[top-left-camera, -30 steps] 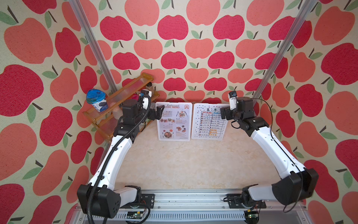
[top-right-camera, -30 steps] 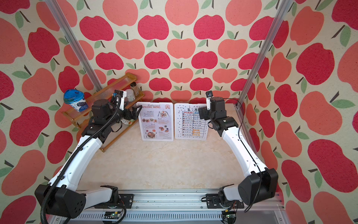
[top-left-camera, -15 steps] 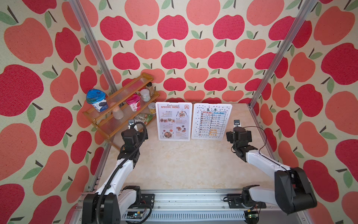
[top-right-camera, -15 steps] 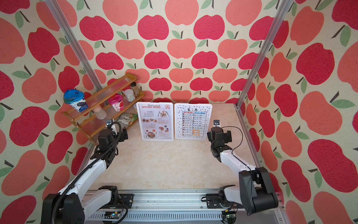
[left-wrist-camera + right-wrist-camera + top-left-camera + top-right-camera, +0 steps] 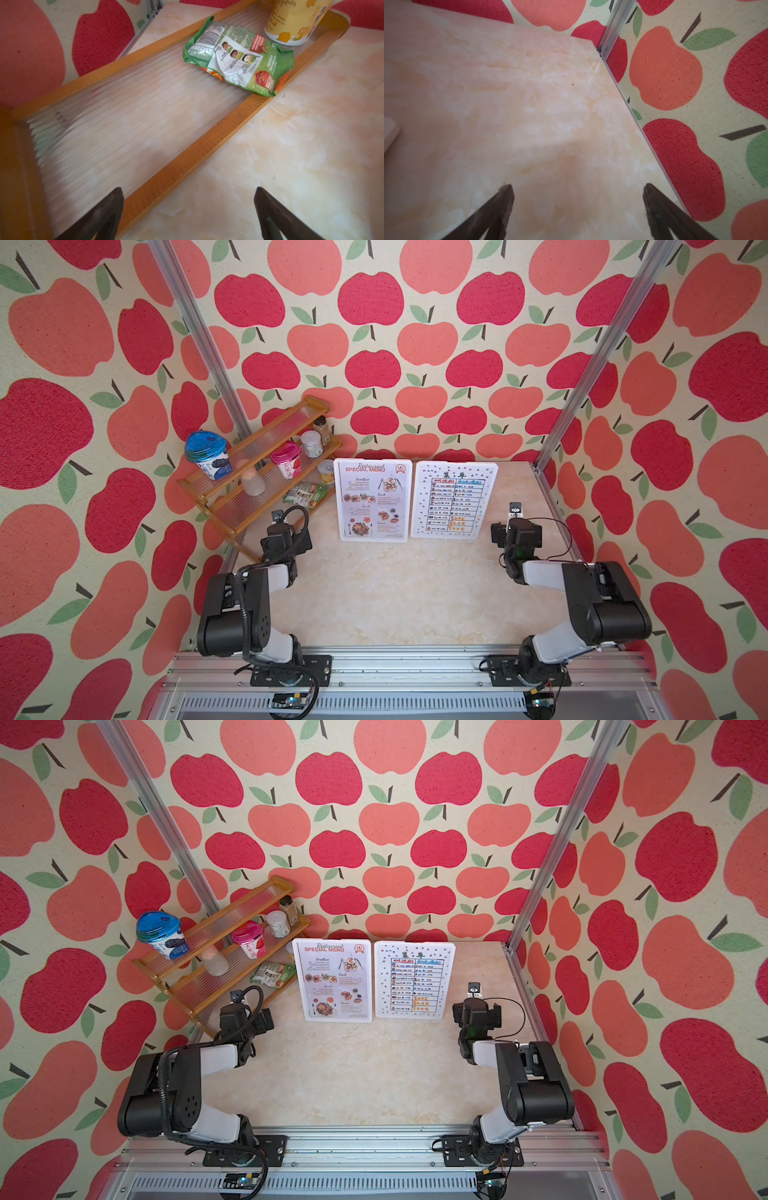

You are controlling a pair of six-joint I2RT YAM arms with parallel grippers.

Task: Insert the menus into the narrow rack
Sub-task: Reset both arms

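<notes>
yellow cup [image 5: 326, 472]: half behind red-headed menu [image 5: 372, 499] | table menu [image 5: 389, 131]: corner only, probably

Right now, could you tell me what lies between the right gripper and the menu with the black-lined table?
Only bare tabletop, as both top views show, between the right gripper and that menu.

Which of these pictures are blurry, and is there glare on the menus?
Both top views: sharp, no glare on the photo menu or the lined menu. Left wrist view: near end of the wooden shelf smeared, green packet crisp. Right wrist view: tabletop soft.
</notes>
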